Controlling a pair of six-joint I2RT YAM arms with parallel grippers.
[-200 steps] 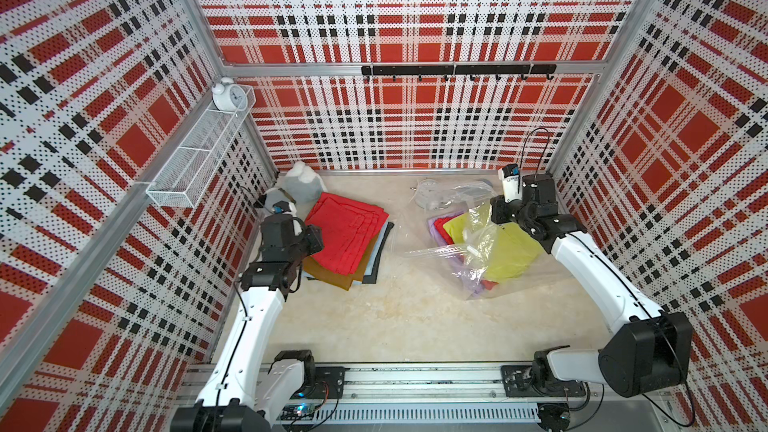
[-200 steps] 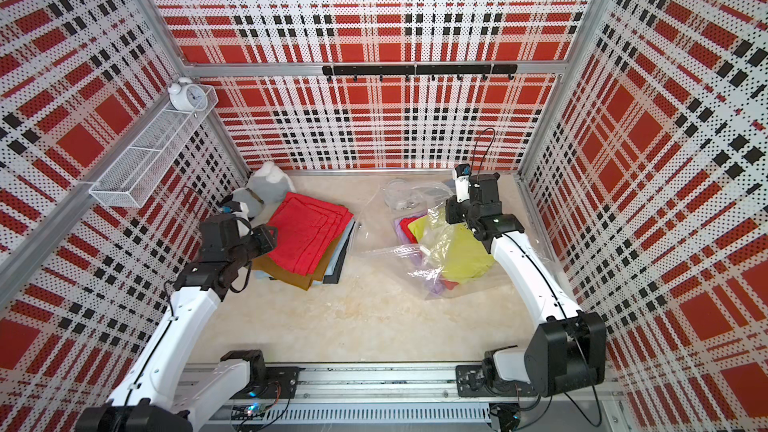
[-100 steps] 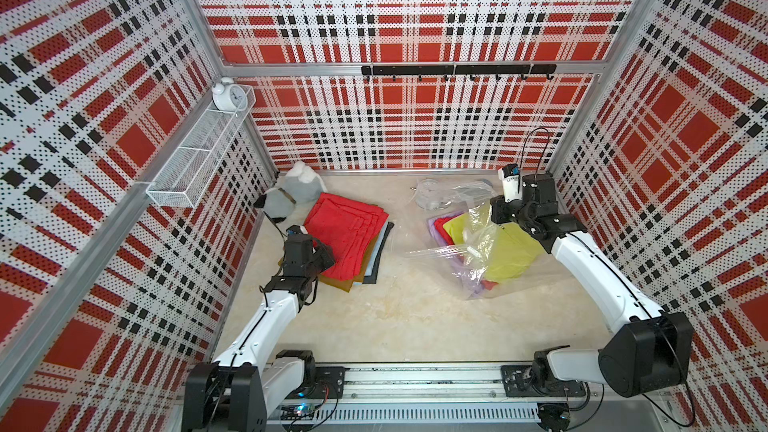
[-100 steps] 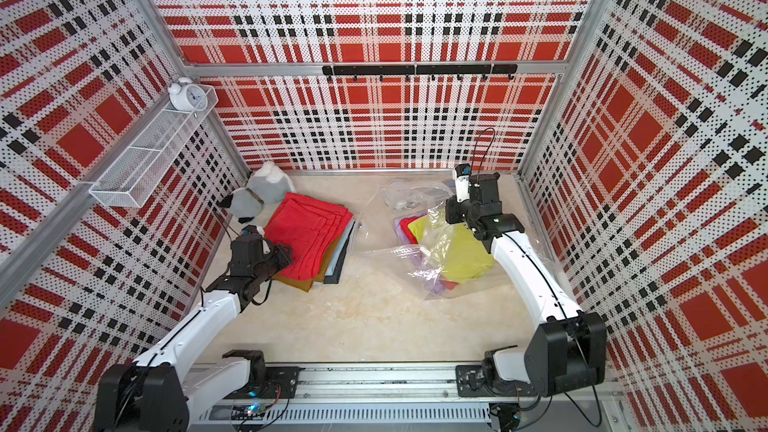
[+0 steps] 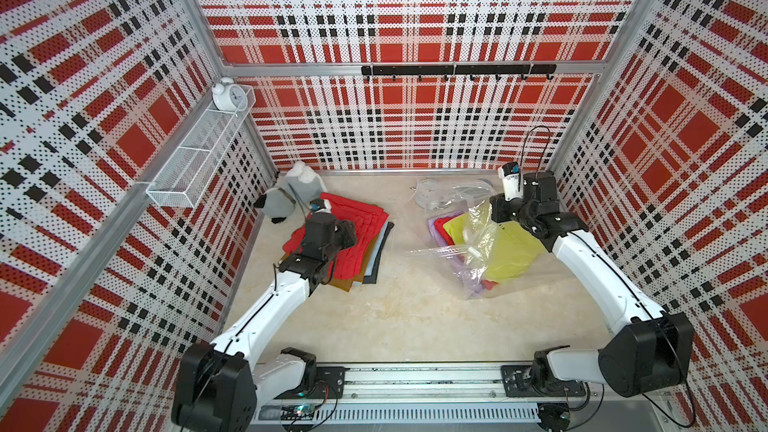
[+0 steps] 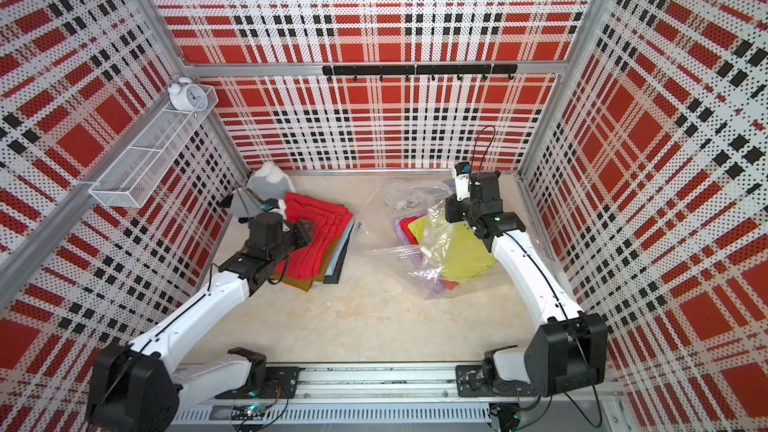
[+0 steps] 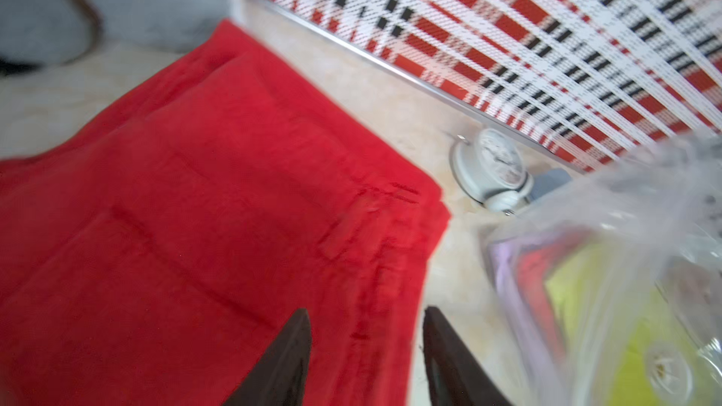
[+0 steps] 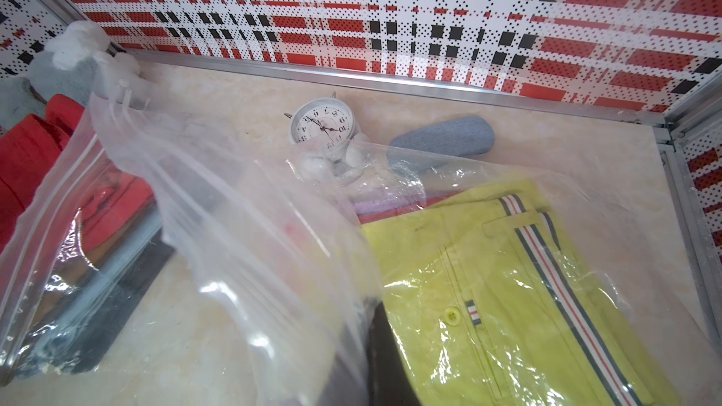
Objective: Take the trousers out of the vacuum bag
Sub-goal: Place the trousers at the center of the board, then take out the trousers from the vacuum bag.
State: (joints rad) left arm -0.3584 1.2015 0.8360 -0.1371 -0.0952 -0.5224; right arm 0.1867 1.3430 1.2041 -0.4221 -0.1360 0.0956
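Observation:
A stack of folded trousers (image 5: 361, 230) lies on the floor at the left, red on top, with brown, light blue and charcoal edges showing below. My left gripper (image 5: 348, 233) hovers over that stack's near part; in the left wrist view the left gripper (image 7: 367, 330) is open and empty above the edge of the red trousers (image 7: 203, 197). The clear vacuum bag (image 5: 473, 251) lies at the right with yellow-green trousers (image 8: 508, 290) inside, over red and lilac ones. My right gripper (image 5: 496, 211) is shut on the bag's upper plastic layer (image 8: 242, 228) and holds it up.
A grey-white plush toy (image 5: 291, 197) sits in the back left corner beside the stack. A white alarm clock (image 8: 322, 123) and a grey pouch (image 8: 441, 140) lie by the back wall behind the bag. A wire shelf (image 5: 199, 151) carrying another clock (image 5: 226, 95) hangs on the left wall.
My left arm has swung right and forward over the red trousers, and its jaws have widened. The right arm and the bag have stayed put.

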